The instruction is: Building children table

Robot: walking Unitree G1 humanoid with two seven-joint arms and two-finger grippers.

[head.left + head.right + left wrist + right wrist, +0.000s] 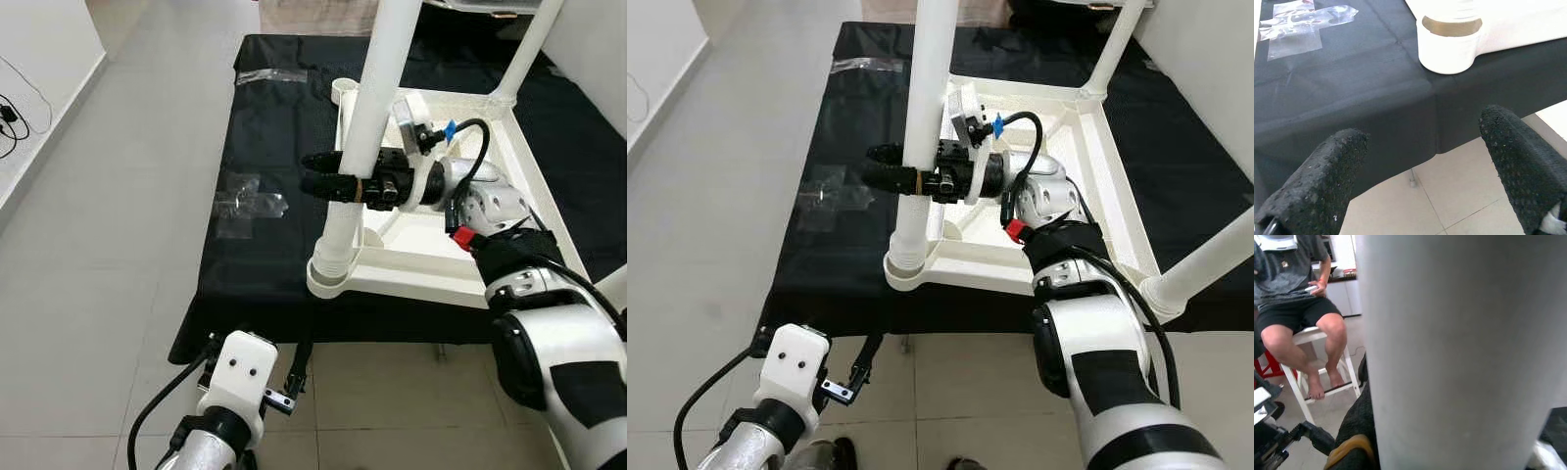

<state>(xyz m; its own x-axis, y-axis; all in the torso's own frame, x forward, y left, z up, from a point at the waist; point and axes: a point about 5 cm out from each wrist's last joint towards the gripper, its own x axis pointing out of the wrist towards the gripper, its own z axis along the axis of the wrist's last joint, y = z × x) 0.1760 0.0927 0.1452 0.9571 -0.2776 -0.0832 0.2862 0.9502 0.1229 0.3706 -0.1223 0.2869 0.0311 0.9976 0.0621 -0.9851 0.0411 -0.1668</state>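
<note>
At the far left, well clear of the work, strips of clear tape are stuck flat on the black cloth (265, 127) that covers the low platform. Below them, at the near edge, the left gripper (1422, 169) hangs idle with its two padded fingers spread wide and nothing between them, pointed at the cloth's front drop and the floor tiles.

Next comes the small white table (460, 264), lying upside down on the cloth with its underside frame facing up. Its near-left leg (367, 137) stands in the round corner socket (333, 274), a plain white tube leaning slightly. The right gripper (328, 179) reaches across the frame and pinches this leg partway up, one finger on each side.

The risk, as I see it, is in that lean: if the leg is not fully seated, a sideways pull could lever it out of the socket or drag the whole frame across the cloth.

Further right, other legs (1205, 259) are already fitted.
</note>
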